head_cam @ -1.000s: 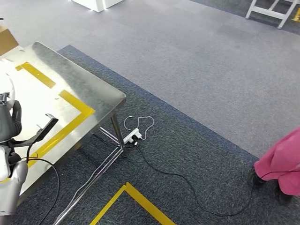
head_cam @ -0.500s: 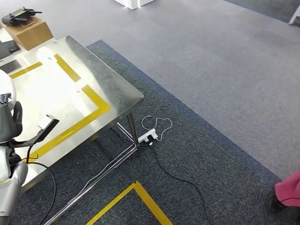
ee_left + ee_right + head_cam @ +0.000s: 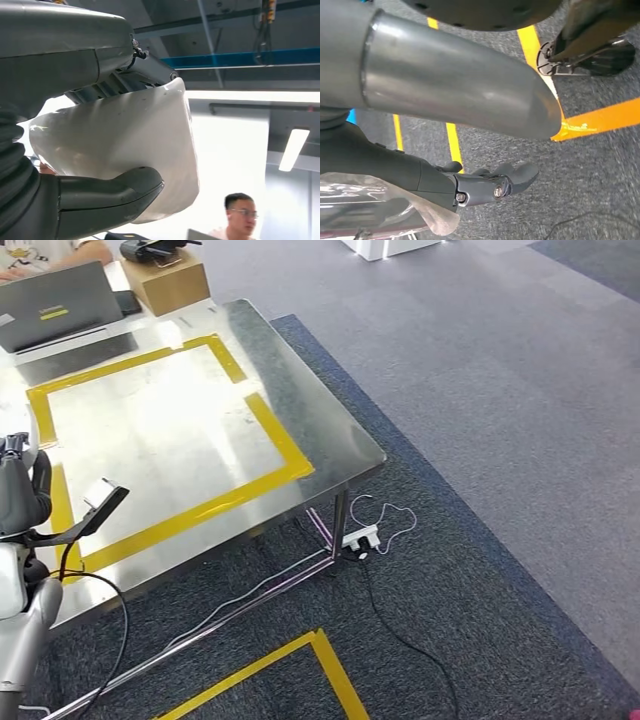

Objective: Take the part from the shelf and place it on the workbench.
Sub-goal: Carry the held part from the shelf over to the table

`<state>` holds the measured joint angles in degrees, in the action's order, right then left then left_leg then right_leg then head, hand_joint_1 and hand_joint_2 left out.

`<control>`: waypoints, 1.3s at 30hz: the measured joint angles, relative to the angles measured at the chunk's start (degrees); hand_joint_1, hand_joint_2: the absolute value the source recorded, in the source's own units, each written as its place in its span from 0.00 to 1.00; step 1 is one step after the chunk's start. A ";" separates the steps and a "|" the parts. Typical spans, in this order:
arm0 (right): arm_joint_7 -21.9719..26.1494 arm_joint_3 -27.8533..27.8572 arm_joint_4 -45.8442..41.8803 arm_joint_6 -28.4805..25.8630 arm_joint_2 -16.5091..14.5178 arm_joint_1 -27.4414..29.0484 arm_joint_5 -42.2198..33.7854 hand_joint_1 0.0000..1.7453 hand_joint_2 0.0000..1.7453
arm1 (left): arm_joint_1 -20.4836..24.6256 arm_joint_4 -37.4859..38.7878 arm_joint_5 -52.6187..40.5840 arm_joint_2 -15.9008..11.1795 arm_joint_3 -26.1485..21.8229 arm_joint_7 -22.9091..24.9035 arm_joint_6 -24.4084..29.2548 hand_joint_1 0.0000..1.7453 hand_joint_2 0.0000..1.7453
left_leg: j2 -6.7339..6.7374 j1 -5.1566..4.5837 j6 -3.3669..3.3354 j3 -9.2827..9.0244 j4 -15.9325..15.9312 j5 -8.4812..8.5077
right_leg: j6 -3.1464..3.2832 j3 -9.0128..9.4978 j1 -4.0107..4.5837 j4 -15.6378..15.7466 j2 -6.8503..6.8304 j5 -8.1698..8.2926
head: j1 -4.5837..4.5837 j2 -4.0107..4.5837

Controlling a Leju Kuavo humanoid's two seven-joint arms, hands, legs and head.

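Observation:
A smooth white part (image 3: pixel 124 145) is gripped in my left hand (image 3: pixel 21 498), thick grey thumb (image 3: pixel 109 192) on one side and the fingers on the other. In the head view the part (image 3: pixel 11 430) shows at the far left, above the near left portion of the steel workbench (image 3: pixel 332 440). A rectangle of yellow tape (image 3: pixel 226 502) is marked on the benchtop. My right hand (image 3: pixel 486 185) hangs over the dark carpet with its fingers stretched out and nothing in them.
A grey laptop (image 3: pixel 60 305) and a cardboard box (image 3: pixel 166 282) sit at the bench's far side, with a person's arm (image 3: pixel 45 252) behind them. A power strip (image 3: pixel 361 538) and cables lie by the bench leg. Yellow floor tape (image 3: pixel 302 660) runs near me.
The camera has turned, so the workbench takes up more of the picture and the person in pink has left the frame. My left hand still holds the white part.

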<state>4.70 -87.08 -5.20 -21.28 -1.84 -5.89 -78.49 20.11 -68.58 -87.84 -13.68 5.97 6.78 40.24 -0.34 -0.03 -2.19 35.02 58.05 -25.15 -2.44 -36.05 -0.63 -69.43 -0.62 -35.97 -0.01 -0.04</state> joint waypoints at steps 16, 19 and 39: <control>-0.07 -0.02 0.02 -0.31 0.04 0.43 0.40 0.00 0.00 | 0.26 1.97 0.00 -0.33 0.19 0.78 0.00 1.00 1.00 | -0.73 0.59 3.39 6.96 13.94 -6.49 | 2.57 3.35 -0.43 11.48 0.52 7.99 | -0.85 0.00; 0.07 -0.02 0.02 -0.31 0.04 0.47 0.43 0.00 0.00 | 0.12 2.33 0.00 -0.34 0.21 0.77 -0.01 1.00 1.00 | -0.22 0.78 3.54 7.14 13.85 -4.28 | 2.48 4.09 -0.41 11.47 -1.87 7.33 | -0.89 0.00; 0.54 -0.02 0.00 1.36 0.04 0.02 0.54 0.00 0.00 | 0.24 2.55 -0.02 -0.85 1.20 0.93 0.00 1.00 1.00 | 1.29 0.01 1.88 0.18 0.21 -0.19 | 0.58 5.62 -0.11 13.01 -3.55 6.92 | -0.67 0.00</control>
<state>5.25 -87.10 -5.20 -19.93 -1.80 -5.87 -77.95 20.35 -66.04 -87.86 -14.52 7.17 7.71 40.24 0.95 -0.02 -0.31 35.20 58.25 -25.34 -1.87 -30.43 -0.74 -56.42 -4.17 -29.04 -0.68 -0.04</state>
